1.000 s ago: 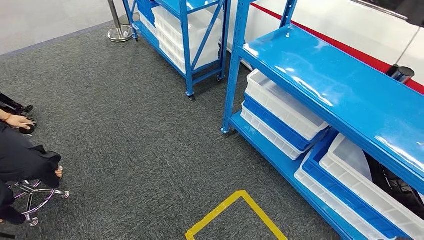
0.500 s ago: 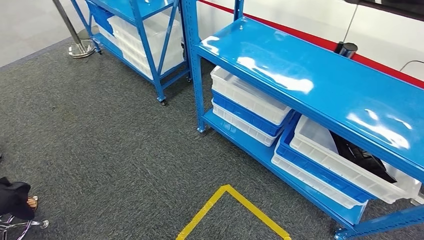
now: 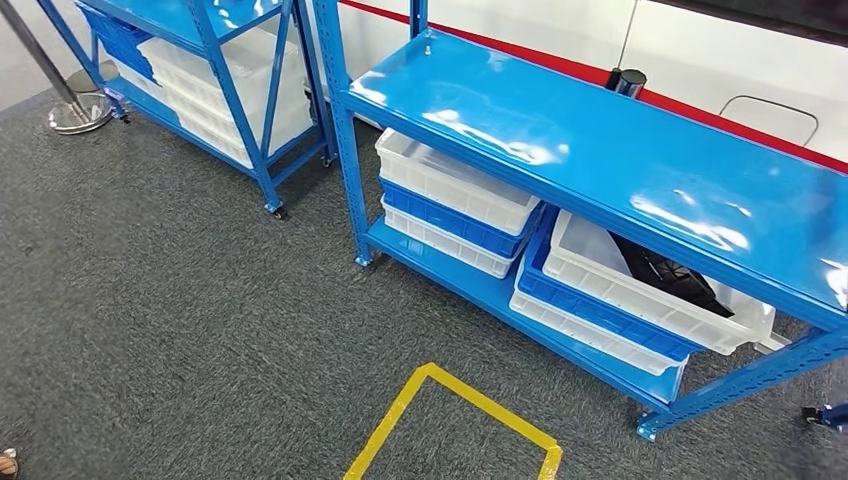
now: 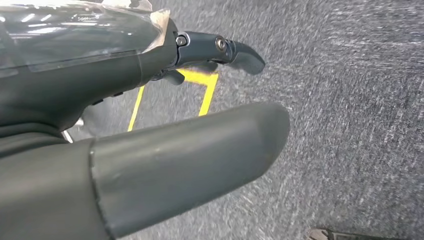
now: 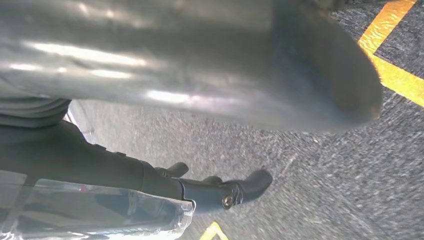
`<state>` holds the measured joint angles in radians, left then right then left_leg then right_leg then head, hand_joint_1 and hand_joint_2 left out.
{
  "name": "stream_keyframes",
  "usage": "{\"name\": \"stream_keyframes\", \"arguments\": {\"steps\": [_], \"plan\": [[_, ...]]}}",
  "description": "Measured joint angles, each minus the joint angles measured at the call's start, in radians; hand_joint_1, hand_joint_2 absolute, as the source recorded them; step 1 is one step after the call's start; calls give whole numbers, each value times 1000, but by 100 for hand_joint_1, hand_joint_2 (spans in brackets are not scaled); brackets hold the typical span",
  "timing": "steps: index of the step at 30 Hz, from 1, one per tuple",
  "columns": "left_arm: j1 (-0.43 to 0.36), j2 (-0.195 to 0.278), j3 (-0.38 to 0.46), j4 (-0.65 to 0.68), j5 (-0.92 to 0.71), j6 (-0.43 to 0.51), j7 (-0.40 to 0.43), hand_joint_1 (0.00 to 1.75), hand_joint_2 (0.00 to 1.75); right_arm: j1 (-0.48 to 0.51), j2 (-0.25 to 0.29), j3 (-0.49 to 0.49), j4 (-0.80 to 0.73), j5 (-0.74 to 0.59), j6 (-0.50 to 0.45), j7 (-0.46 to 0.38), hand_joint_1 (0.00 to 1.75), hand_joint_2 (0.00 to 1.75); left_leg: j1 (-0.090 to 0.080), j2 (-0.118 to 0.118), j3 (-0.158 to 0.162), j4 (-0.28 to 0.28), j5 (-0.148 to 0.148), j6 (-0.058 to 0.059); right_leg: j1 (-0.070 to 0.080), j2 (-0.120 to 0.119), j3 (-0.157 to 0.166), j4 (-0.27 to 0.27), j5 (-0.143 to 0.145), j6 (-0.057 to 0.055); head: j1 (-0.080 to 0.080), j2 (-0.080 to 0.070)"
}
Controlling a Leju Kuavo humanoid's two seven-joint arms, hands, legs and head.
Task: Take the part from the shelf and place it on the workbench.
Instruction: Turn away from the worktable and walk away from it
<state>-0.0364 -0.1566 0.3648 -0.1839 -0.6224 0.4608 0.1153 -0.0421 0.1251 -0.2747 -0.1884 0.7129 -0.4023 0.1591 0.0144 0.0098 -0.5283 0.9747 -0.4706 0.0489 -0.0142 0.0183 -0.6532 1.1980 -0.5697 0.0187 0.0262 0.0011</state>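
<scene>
Both hands hang over the grey carpet [image 3: 180,330] and hold nothing: the left hand [image 4: 165,125] shows its thick thumb apart from its dark fingers [image 4: 220,50], and the right hand [image 5: 210,145] likewise has its thumb spread away from its dark fingers [image 5: 240,190]. Yellow floor tape [image 3: 450,400] forms a square corner on the carpet nearest the robot. Beyond it stands the blue shelf [image 3: 600,150], its glossy top surface bare blue. On its lower level, to the right, a white bin [image 3: 640,290] sits stacked on a blue bin [image 3: 600,315] and another white one. The black part [image 3: 665,270] lies inside that top white bin, its long axis running diagonally from the back left of the bin toward the front right, partly hidden under the upper shelf. Left of it sits a second bin stack [image 3: 450,200]. Farther left stands another shelf [image 3: 210,60] with white bins, and a chrome post base [image 3: 75,112] beside it.
</scene>
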Motion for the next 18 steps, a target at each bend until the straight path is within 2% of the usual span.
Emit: {"name": "stream_keyframes", "arguments": {"steps": [1,2,3,4,5,6,7,8,10,11,13,14,15,16,17,18], "plan": [[1,0,0,0,0,0,0,0,0,0,0,0,0,0,0,0,0,0,-2,15,-2,0,0,0,-1,-4,-27,58,-21,1,1,0],[2,0,0,0,0,0,0,0,0,1,0,0,0,0,0,0,0,0,-3,28,-2,1,0,0,-1,-7,-36,83,-26,6,1,0],[1,0,0,0,0,0,0,0,0,2,0,0,0,1,0,0,0,0,-3,40,-2,1,-1,0,-2,-10,-22,63,-15,13,2,0],[1,0,0,0,1,0,0,0,0,3,-1,0,0,1,0,0,0,0,-4,51,-1,1,-1,-1,-2,-18,11,6,8,21,3,0],[1,0,0,0,2,0,0,0,0,3,-1,0,0,3,0,0,0,0,-4,61,1,1,-2,-2,0,-39,57,-72,34,25,4,0],[1,0,0,0,3,1,0,0,0,1,-2,0,0,4,0,0,0,0,-7,72,2,4,-4,-6,2,-62,97,-145,57,25,5,0],[1,0,0,0,4,1,0,0,0,-2,-2,0,0,6,0,-1,0,0,-10,81,3,5,-7,-11,5,-79,123,-195,72,21,5,0],[1,0,1,0,5,2,1,0,0,-3,-2,0,0,7,0,-1,0,0,-12,91,5,6,-9,-17,8,-89,135,-220,79,15,4,0],[-2,0,2,0,8,3,2,0,0,-1,-3,0,0,8,0,-1,0,0,-12,109,9,6,-11,-29,10,-71,132,-226,84,0,2,0],[-4,0,3,0,10,4,2,0,0,1,-3,0,0,7,0,-1,0,0,-10,103,11,10,-16,-35,8,-61,133,-229,87,-6,2,0],[-4,0,5,0,11,7,1,0,0,1,-2,-1,0,6,0,0,0,0,-4,59,-7,62,-58,-47,1,-40,138,-233,96,-18,-3,0],[-3,0,6,0,11,8,1,0,0,1,-2,-1,0,6,0,0,0,0,-1,28,-30,117,-92,-52,0,-30,138,-233,98,-22,-6,0],[-2,0,7,0,11,9,0,0,0,0,0,-1,0,6,0,0,0,0,0,8,-61,182,-127,-55,1,-19,136,-233,100,-25,-9,0],[0,0,8,0,11,9,0,0,0,0,1,-2,0,5,0,0,0,0,0,0,-89,240,-150,-58,2,-7,134,-232,101,-26,-11,0],[2,0,10,0,11,9,0,0,0,1,2,-2,0,4,0,0,0,0,0,-4,-107,272,-154,-58,3,6,134,-231,101,-27,-12,0],[3,0,12,1,11,9,-1,0,0,2,2,-3,0,3,-1,0,0,0,0,-6,-109,269,-137,-57,4,20,134,-230,101,-27,-12,0]]}}
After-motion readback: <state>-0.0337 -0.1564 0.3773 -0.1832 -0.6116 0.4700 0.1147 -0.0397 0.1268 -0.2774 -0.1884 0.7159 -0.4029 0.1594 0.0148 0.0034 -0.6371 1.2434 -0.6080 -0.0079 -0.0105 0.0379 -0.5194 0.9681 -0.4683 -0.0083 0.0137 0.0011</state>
